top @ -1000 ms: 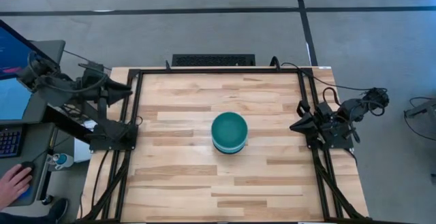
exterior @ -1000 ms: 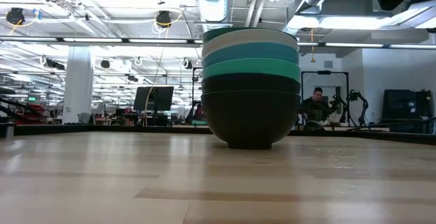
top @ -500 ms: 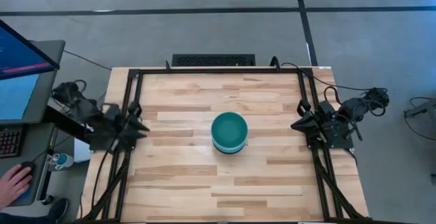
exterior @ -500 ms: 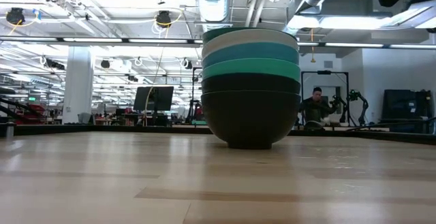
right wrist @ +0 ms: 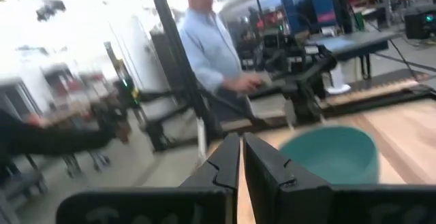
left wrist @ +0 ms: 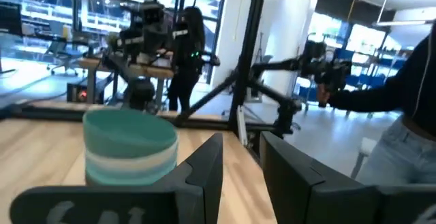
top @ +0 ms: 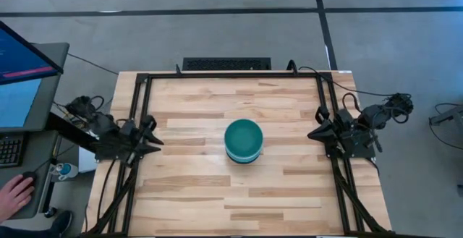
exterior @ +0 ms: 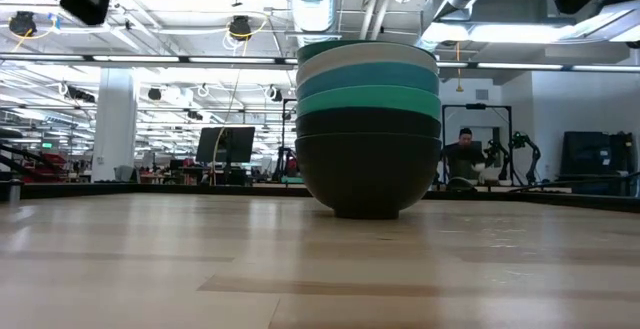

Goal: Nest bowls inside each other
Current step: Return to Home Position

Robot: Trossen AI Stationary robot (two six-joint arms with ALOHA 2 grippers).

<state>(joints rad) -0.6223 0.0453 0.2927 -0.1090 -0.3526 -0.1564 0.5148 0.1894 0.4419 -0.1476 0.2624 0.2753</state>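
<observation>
The bowls stand nested in one stack (top: pixel 243 141) at the table's middle, the lowest black bowl's base on the wood. In the low view the stack (exterior: pixel 368 129) shows black at the bottom, then teal-green, cyan, white and a teal rim on top. My left gripper (top: pixel 155 141) hovers at the table's left edge, pointing toward the stack, with a narrow gap between its fingers (left wrist: pixel 242 163). The stack (left wrist: pixel 129 146) shows ahead of it. My right gripper (top: pixel 312 132) waits at the right edge, shut (right wrist: pixel 242 159), facing the stack (right wrist: pixel 330 156). Neither gripper touches a bowl.
Black frame rails (top: pixel 145 108) run along the table's left, right and far sides. Bare wood surrounds the stack on all sides. A person's hand (top: pixel 14 194) rests on a mouse beside a monitor left of the table. People stand in the room beyond the table.
My left arm has swung from beyond the table's far-left corner toward the near edge and inward. It now sits at the left edge, pointing at the stack. The bowls and my right arm have stayed still.
</observation>
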